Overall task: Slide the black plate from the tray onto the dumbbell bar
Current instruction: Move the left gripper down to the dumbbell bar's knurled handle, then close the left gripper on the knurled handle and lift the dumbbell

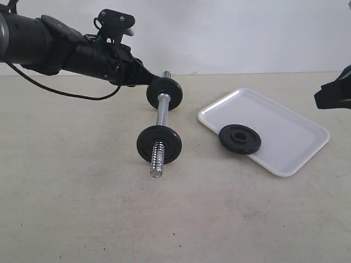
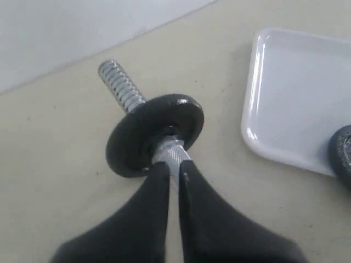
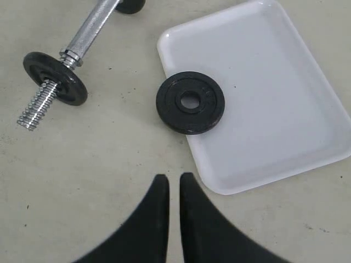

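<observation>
Two pairs of fingers, two different jobs. Your left gripper (image 2: 173,167) has its fingers (image 2: 155,189) pinched tight on the knurled middle of the dumbbell bar (image 1: 162,112), hard up against the far disc (image 2: 155,134). Your right gripper (image 3: 174,183) has both fingers together, only a sliver between them and nothing in them. It hangs over bare worktop (image 1: 82,208) just off the edge of the tray (image 3: 285,98).

Out past those tips, the black plate (image 3: 190,102) lies hole up across the tray edge that faces the bar, part over the white, part past the rim. Your right arm is plainly the nearer one. The bar's long axis runs from the back of the worktop toward its front edge, and the free threaded end (image 1: 157,160) sticks out beyond the near disc (image 1: 159,144). That end, I judge, is what the plate's hole must meet, so you'd have to stand the plate on edge and carry it across from the tray side.
</observation>
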